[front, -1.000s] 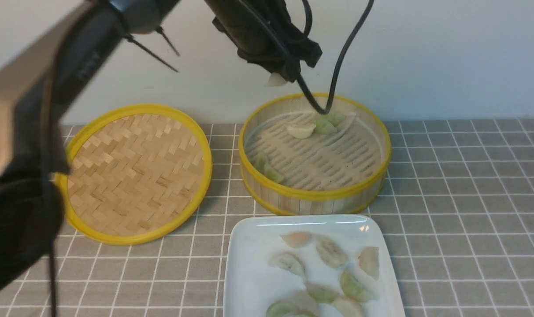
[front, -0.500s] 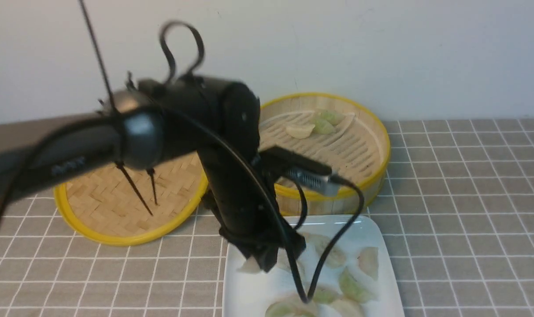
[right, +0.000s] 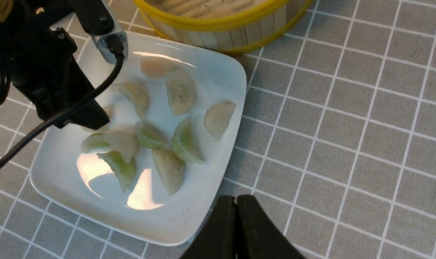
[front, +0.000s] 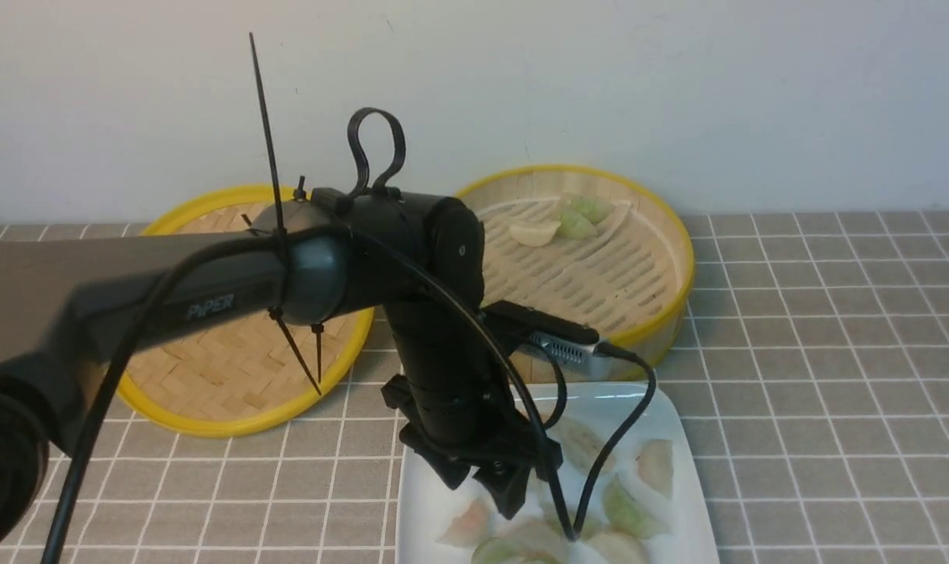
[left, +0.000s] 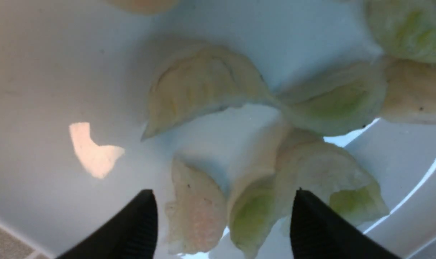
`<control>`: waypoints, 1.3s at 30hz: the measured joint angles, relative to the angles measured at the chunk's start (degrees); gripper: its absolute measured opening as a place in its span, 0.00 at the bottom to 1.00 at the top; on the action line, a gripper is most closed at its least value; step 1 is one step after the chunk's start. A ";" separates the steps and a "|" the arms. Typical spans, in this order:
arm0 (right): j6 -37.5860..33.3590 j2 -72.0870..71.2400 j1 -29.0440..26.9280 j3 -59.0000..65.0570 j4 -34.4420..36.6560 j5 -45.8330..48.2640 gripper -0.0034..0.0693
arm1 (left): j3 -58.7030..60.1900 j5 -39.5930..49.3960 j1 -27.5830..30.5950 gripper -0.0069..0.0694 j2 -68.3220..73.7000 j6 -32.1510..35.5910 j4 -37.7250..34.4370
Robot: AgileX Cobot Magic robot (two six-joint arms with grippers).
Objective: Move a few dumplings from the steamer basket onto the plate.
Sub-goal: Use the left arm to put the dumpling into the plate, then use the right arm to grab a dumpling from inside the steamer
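The left gripper (left: 221,190), jaws wide, seems done setting a pinkish pleated dumpling (left: 196,216) on the glossy white square plate (right: 189,212); next, lift toward the slat-walled bamboo steamer basket (front: 672,258).

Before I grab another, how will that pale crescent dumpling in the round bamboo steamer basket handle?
The pale crescent dumpling looks soft and translucent, so it probably squashes under pressure. Its smooth skin may slip. Dumplings on the glossy white square plate lie flat, so rolling seems unlikely.

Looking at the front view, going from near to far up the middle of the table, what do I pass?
Plate → steamer basket → wall.
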 joint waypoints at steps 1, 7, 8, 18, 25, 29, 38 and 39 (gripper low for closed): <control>-1.36 2.12 0.00 -1.58 0.95 0.05 0.03 | -1.16 0.97 0.00 0.69 0.00 -0.14 0.07; -5.69 17.34 1.22 -12.48 6.03 -0.09 0.04 | -6.39 7.77 1.60 0.33 -4.16 -1.06 4.65; -5.76 17.34 1.37 -12.48 6.03 -0.09 0.04 | -6.40 7.88 1.90 0.28 -4.85 -1.24 5.08; -1.82 43.26 11.17 -35.92 -0.71 -3.30 0.08 | 1.87 9.68 8.46 0.08 -28.42 -3.35 4.92; -0.83 61.45 13.37 -54.01 -3.18 -4.55 0.28 | 6.10 10.39 8.46 0.08 -37.93 -5.15 3.41; -1.91 70.08 14.00 -62.71 -2.81 -4.69 0.43 | 6.37 10.71 8.49 0.08 -40.99 -6.65 3.34; -4.94 88.02 16.15 -80.13 -2.84 -7.50 0.58 | 6.56 10.87 8.49 0.08 -44.21 -7.30 3.29; -5.46 89.43 16.38 -81.06 -3.03 -7.78 0.58 | 6.56 10.87 8.49 0.08 -44.27 -7.39 3.29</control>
